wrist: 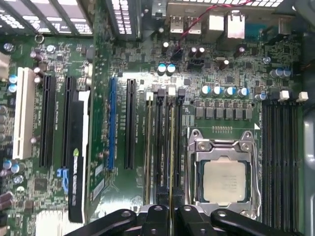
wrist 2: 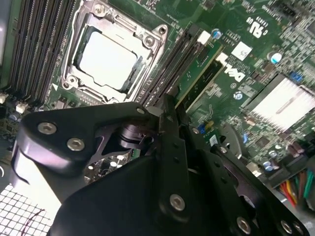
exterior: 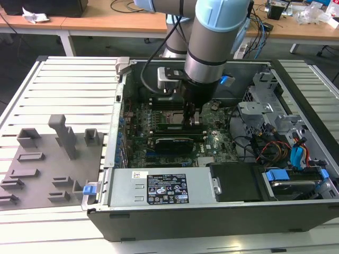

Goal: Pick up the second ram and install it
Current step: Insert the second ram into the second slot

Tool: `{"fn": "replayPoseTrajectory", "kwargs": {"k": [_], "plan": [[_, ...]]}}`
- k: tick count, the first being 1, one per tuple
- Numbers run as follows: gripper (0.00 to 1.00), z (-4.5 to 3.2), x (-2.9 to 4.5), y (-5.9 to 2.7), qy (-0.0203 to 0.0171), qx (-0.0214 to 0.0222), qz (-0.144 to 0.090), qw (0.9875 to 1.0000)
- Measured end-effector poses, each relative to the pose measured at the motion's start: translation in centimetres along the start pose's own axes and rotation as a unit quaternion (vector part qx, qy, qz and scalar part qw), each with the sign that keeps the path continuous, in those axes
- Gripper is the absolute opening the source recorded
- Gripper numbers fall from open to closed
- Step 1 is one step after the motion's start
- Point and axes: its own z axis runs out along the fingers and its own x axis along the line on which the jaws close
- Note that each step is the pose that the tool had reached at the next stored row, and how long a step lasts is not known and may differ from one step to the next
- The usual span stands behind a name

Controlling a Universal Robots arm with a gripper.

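Slatted white bench [exterior: 63, 84] carries the open computer case [exterior: 212, 211]; desks behind. Arm comes straight down into the case, wrist vertical, gripper [wrist: 171, 210] low over the black memory slots [wrist: 165, 142] beside the processor socket [wrist: 224, 177]. Fingers [wrist 2: 170, 128] pinched narrow on the second ram [wrist: 172, 147], which stands on edge in a slot; another stick [wrist 2: 199, 73] sits alongside. Judgement: seating wants a square, even push along the slot, both end latches closing, no tilt.

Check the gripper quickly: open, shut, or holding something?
Gripper: shut on the second ram, which stands on edge in a memory slot beside the processor socket.
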Motion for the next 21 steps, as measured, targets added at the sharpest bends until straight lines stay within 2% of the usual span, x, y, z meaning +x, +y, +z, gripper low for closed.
{"fn": "replayPoseTrajectory", "kwargs": {"k": [6,21], "plan": [[0.14,0.42,-0.17,0.72,-0.0001,0.0001,0.003,1.0],[0.14,1.31,-0.24,0.78,0.0,0.0001,0.003,1.0]]}}
